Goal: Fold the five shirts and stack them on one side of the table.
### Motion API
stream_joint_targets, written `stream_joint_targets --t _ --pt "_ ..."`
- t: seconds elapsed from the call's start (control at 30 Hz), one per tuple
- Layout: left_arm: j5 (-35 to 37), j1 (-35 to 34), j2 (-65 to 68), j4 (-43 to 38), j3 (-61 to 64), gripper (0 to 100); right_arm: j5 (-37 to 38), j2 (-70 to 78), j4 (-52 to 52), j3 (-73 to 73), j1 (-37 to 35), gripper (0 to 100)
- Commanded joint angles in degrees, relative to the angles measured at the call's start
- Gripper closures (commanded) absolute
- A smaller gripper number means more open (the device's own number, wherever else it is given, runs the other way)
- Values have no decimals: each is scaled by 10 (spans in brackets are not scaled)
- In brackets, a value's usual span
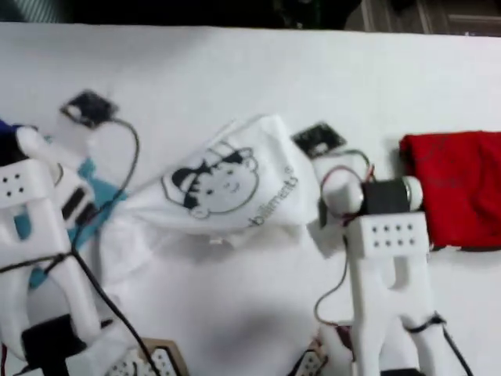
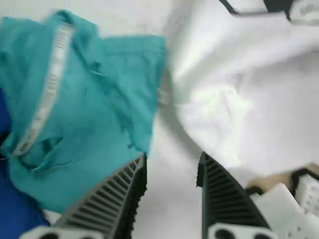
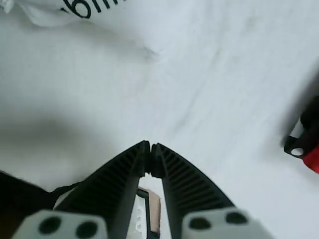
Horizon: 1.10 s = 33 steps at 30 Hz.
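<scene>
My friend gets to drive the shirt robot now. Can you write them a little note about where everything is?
Left gripper: open, empty, above the table between the teal shirt and the white shirt.
Right gripper: shut, empty, over bare table beside the white shirt.
Things: white shirt bunched mid-table; teal shirt and blue shirt crumpled on the left; red shirt at the right edge.
Done: red shirt looks folded.
Left: fold white, teal and blue, then stack them, probably on the red.

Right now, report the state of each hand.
Left hand: open, holding nothing.
Right hand: closed, holding nothing.
</scene>
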Motion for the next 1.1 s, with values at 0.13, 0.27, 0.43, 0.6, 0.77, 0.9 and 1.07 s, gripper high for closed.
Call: stream_joint_targets --t 0.13,0.27,0.43,0.6,0.77,0.9,1.07 --pt "-55 -1 -20 4 119 815 -4 59 -4 -61 -39 978" --pt "-85 -3 -20 4 165 814 -5 77 -4 -61 -38 978" --pt "-91 8 -19 -1 227 772 -4 95 -4 -61 -38 978" --pt "-23 8 -15 -106 283 767 -3 103 -4 -62 -38 978" --pt "47 21 -15 -211 335 771 -3 100 -4 -62 -38 978" --pt "77 28 -15 -285 382 822 -3 99 -4 -62 -38 980" --pt "70 59 -20 -282 361 970 -4 98 -4 -62 -38 981"
